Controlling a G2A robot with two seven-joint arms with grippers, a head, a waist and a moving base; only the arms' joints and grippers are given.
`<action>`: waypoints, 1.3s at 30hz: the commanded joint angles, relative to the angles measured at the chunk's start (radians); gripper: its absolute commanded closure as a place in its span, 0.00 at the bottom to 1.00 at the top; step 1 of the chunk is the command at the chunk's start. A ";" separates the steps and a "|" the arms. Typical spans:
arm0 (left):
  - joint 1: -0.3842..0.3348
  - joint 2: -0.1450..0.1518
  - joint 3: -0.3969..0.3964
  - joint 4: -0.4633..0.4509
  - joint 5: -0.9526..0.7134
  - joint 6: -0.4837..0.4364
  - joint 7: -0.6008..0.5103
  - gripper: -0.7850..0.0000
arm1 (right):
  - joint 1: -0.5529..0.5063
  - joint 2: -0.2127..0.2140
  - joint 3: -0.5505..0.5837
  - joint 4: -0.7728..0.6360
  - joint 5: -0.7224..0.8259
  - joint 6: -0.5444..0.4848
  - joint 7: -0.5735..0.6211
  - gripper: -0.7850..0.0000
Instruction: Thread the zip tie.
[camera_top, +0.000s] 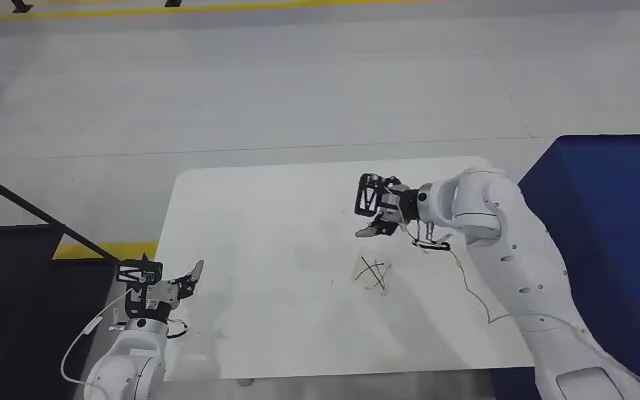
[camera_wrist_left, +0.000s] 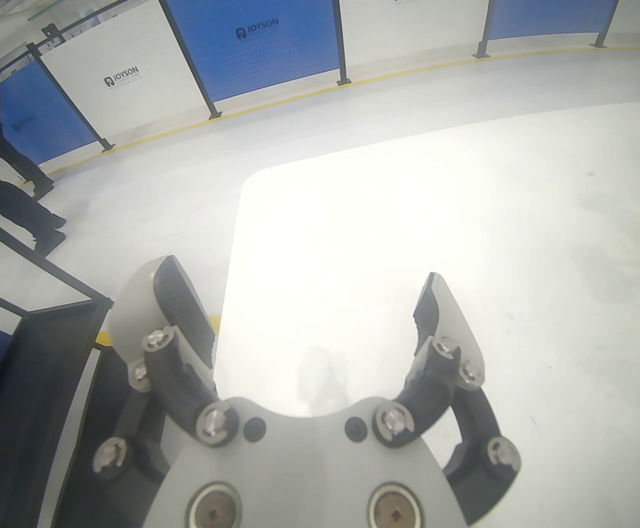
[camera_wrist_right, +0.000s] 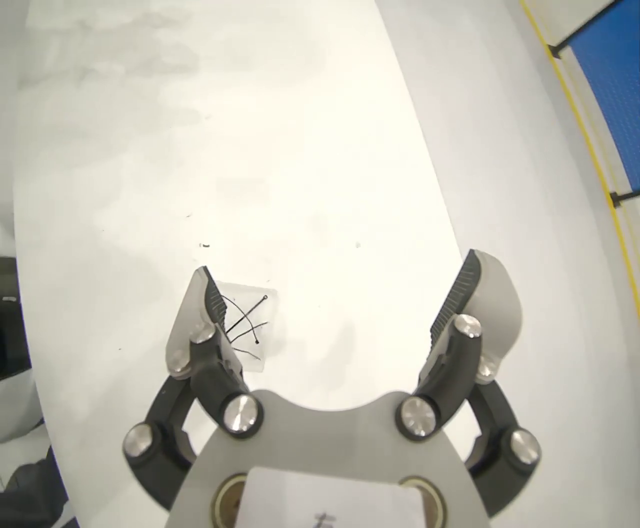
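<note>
Status: pre-grasp, nothing picked up yet. Zip ties (camera_top: 372, 272) (camera_wrist_right: 247, 320) lie flat on the table (camera_top: 260, 230), a few thin black strands crossed over each other, on what looks like a clear square patch.

- Right claw (camera_top: 362, 212) (camera_wrist_right: 339, 265): wide open, empty, hovering just above and beyond the ties. From its wrist camera the ties sit partly behind one finger, not centred between the two.
- Left claw (camera_top: 185, 280) (camera_wrist_left: 300, 270): wide open, empty, well apart from the ties, at the table edge on the far side from them.

Next move, my read: shift the right claw over so the ties sit between its fingers, drop down and pinch one strand only. The strands are thin, flat on the surface and overlapping, so the tips need to come right down to the table, and a double pick looks likely. Best to grab near a free end, away from the crossing point. The left claw then has to come across to take the other end for threading.

Room: ties sit well inside every table edge. Bare surface on all sides of them, and a long open run from the ties to the left claw. No obstacles near the ties.
</note>
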 joint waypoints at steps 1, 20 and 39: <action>0.000 0.000 0.000 0.000 0.000 0.000 0.000 0.00 | 0.013 0.000 -0.002 0.008 -0.032 0.008 0.004 0.00; 0.000 0.000 0.000 0.000 0.000 0.000 0.000 0.00 | 0.352 0.128 -0.653 0.193 0.537 -0.077 -0.080 0.00; 0.000 0.000 0.000 0.000 0.000 0.000 0.000 0.00 | 0.425 0.183 -0.772 0.171 0.505 -0.052 -0.056 0.25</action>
